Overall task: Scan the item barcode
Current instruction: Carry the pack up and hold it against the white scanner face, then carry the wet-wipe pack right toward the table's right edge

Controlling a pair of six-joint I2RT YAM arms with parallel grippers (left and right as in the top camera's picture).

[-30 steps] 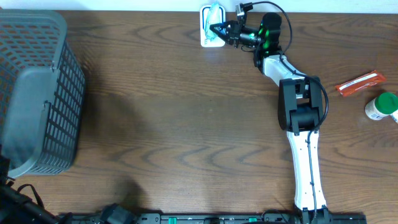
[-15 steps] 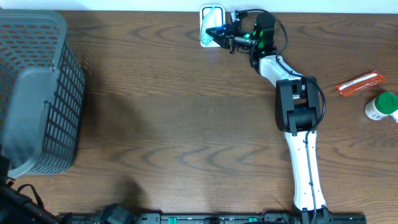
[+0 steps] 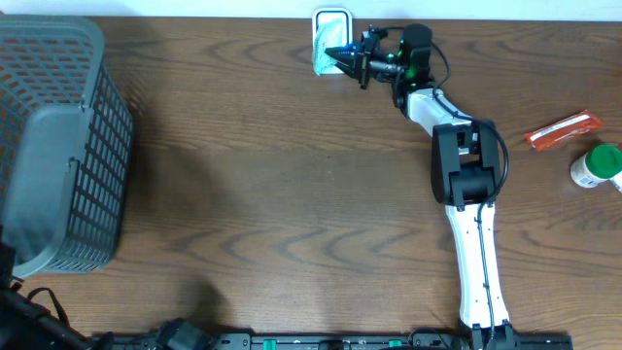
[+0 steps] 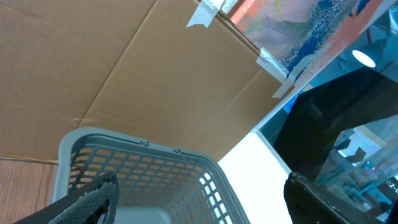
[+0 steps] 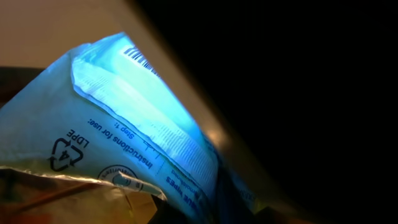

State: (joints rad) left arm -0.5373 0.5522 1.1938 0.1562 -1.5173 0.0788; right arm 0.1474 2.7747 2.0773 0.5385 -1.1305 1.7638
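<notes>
Hanging at the far edge of the desk, the plastic pouch sits tilted in the pinch of the right tool, whose jaws are closed almost flat on one edge of it. In the right wrist view the pouch glows blue-white, its printed face is toward the camera, and the barcode sits near an upper corner.

The step in hand looks like presenting that code for a read. The white-framed scanner stands at the far edge, right by the pouch, but which way the code must face is unclear. The next move probably calls for a small wrist turn that leaves the film flat and the code unshaded, before loosening the pinch.

The left tool stands wide open and empty, with the grey basket in its view, well apart from the pouch. An orange packet and a green-capped bottle lie near the desk's right edge.
</notes>
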